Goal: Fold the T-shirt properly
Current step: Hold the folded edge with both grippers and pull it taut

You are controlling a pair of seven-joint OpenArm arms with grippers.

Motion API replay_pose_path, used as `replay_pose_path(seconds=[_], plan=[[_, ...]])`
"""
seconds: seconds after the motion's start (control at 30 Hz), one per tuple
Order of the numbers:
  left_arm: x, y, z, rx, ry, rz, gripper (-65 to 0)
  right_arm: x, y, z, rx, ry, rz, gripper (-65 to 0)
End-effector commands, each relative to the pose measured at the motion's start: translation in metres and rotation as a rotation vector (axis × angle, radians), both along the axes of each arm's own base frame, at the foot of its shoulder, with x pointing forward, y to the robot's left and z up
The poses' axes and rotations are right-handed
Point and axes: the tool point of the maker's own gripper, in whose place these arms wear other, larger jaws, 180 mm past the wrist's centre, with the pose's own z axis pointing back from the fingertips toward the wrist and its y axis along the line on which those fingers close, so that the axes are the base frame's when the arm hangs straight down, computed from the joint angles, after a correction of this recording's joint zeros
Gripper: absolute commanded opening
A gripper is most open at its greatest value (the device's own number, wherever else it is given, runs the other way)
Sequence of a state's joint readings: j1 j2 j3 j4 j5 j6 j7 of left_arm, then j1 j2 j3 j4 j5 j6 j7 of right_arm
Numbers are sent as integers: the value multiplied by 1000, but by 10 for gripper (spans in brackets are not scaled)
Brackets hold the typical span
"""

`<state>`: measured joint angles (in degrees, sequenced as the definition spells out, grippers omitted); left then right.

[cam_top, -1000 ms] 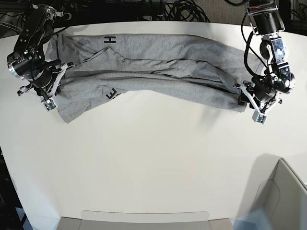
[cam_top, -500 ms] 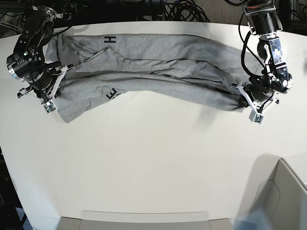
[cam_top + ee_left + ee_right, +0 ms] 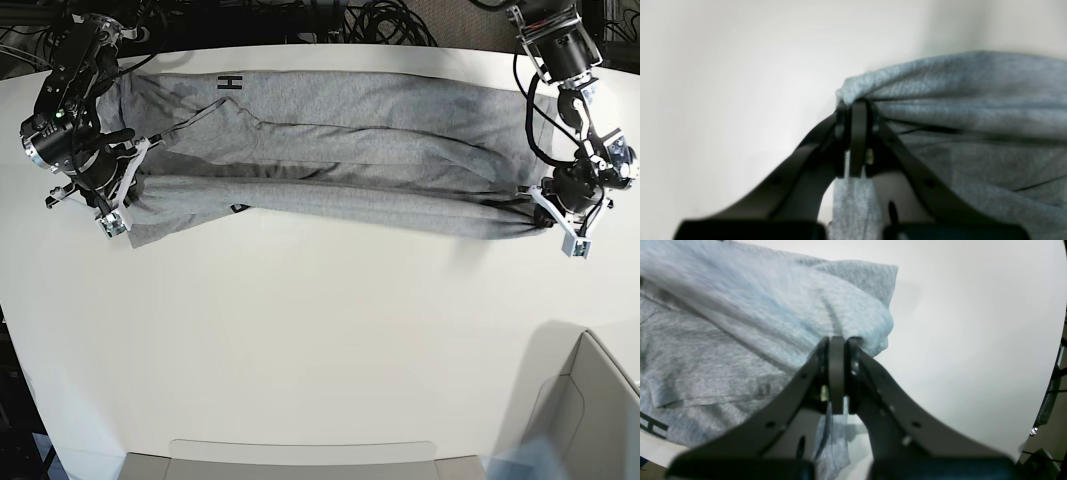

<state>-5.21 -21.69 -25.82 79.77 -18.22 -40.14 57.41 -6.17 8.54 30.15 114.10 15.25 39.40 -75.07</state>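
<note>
- T-shirt (image 3: 340,150): heather grey, stretched in a long band across the upper part of the base view, on the white table (image 3: 320,330). It is doubled lengthwise, with creases running left to right. A black letter "H" shows at upper left of the cloth.
- My left gripper (image 3: 545,213), at right in the base view: jaws pressed together on a bunched edge of the T-shirt (image 3: 940,110); the cloth gathers to a point at the tips (image 3: 857,110).
- My right gripper (image 3: 125,190), at left in the base view: jaws likewise clamped on a fold of the T-shirt (image 3: 740,340), at centre of the wrist view (image 3: 836,343).
- Lower right of the base view: a pale box corner (image 3: 590,420).
</note>
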Motion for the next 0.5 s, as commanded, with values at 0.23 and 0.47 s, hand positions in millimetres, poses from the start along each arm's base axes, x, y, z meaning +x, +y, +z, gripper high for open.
replay_pose_path(seconds=[0.23,0.47], plan=[[5,7,38,87,-57,-24,-650,6,-5,12,-23,-42,9,-650],[-3,7,34,98,-42,-30,-650,6,-7,14,-32,-43,5,-650]])
